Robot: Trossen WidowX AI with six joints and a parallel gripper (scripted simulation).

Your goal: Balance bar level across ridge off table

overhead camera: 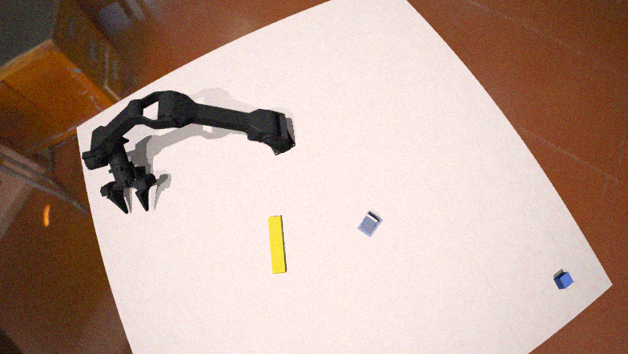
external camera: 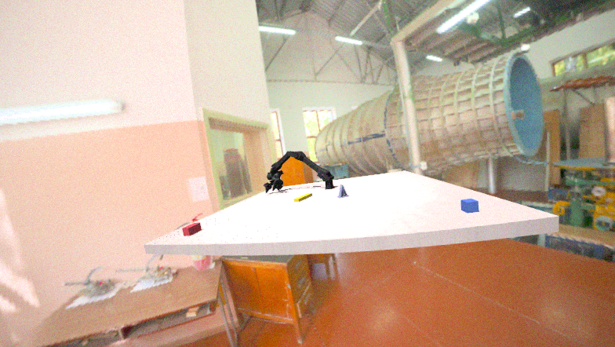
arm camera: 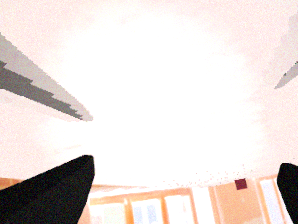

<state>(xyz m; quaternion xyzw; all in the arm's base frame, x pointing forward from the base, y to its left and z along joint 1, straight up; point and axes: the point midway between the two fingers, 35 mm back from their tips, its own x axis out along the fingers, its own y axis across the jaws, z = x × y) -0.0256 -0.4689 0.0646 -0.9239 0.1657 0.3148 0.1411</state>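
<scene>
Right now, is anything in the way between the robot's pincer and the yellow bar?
Nothing visible is. The open black pincer hangs near the white table's edge, and only bare table surface lies between it and the flat yellow bar. The small grey ridge sits beyond the bar.

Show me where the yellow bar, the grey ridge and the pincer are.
yellow bar (overhead camera: 276,244), top view, middle of its upper face.
grey ridge (overhead camera: 369,224), top view, its sloped face.
pincer (overhead camera: 132,207), top view, between the open fingertips.
</scene>
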